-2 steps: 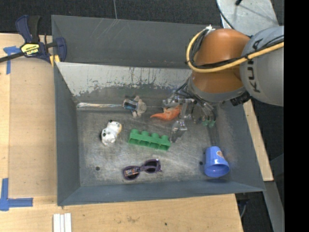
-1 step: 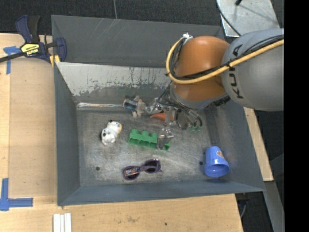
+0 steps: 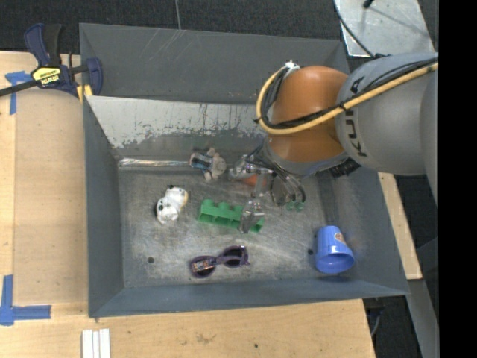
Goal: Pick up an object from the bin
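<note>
Gripper [image 3: 254, 212] is seen low over the right end of the green ridged plastic block [image 3: 218, 213], mid-floor of the bin [image 3: 104, 222].
The block is judged light, stiff and rather slick; a grasp across its narrow width is advised. How far the gripper is open, and whether anything is held, cannot be told. Other bin contents lie loose and apart: white rounded toy [image 3: 171, 203] left of the block, purple sunglasses [image 3: 218, 261] in front, blue cup [image 3: 332, 250] tipped over at front right, its inside not readable.
</note>
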You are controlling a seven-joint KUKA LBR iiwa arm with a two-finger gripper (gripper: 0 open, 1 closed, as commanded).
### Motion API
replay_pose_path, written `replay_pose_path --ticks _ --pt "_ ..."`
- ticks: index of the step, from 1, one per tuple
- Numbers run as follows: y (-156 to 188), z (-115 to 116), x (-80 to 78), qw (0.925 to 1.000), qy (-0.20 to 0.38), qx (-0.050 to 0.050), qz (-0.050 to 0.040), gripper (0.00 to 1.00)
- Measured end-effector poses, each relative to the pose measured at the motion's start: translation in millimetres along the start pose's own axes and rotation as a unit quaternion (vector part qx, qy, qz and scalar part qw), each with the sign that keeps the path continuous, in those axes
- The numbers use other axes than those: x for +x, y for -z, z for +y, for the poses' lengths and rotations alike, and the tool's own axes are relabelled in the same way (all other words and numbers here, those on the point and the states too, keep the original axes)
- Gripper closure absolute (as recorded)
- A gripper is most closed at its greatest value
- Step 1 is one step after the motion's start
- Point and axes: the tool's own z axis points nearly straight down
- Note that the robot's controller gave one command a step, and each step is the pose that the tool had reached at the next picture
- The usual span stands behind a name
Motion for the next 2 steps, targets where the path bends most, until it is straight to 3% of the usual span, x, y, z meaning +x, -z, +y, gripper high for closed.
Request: replay_pose_path --ticks 1,2 --pt "-53.0 7.7 -6.9 0.9977 0.067 0.000 -0.0017 0.00" --pt "-58.0 14.2 -15.7 0.9997 -0.013 -0.001 -0.0185 1.00"
